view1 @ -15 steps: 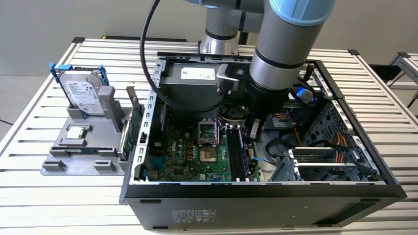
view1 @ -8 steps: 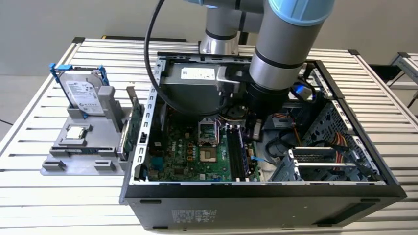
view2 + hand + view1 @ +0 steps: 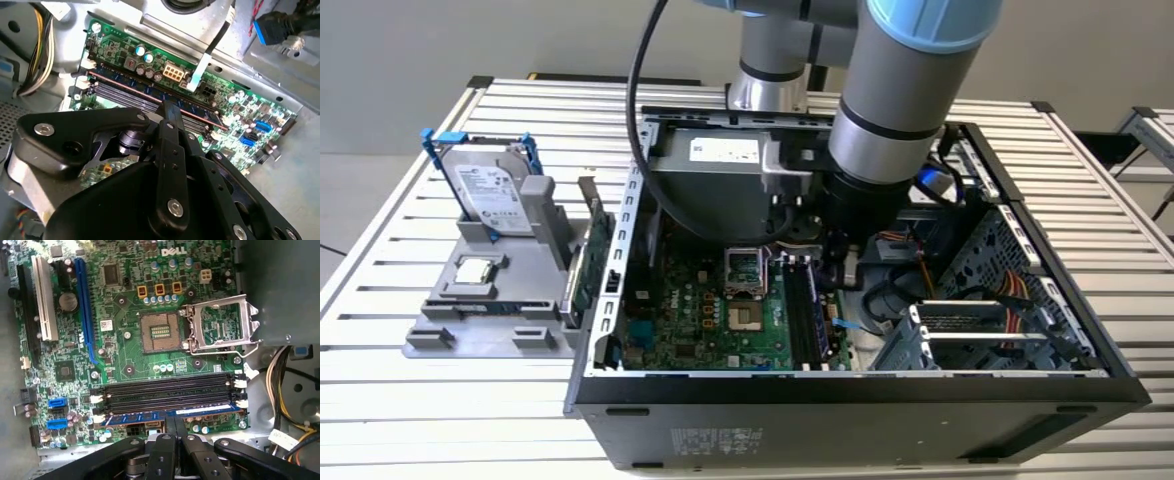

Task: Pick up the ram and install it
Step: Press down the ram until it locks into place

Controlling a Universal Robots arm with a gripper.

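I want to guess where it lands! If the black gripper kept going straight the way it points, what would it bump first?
Probably the thin blue-green ram stick in the motherboard's end memory slot; the black gripper is right at it.

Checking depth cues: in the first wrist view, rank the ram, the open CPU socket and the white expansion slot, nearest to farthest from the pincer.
1. The ram: seated in the memory slot right at the pincer.
2. The open CPU socket: beyond the empty memory slots, mid-board.
3. The white expansion slot: far corner of the board.

A slatted metal worktop (image 3: 1121,420) of pale aluminium rails stands before a plain grey wall (image 3: 480,40), evenly lit; a second slatted frame (image 3: 1154,140) sits at the exterior view's right
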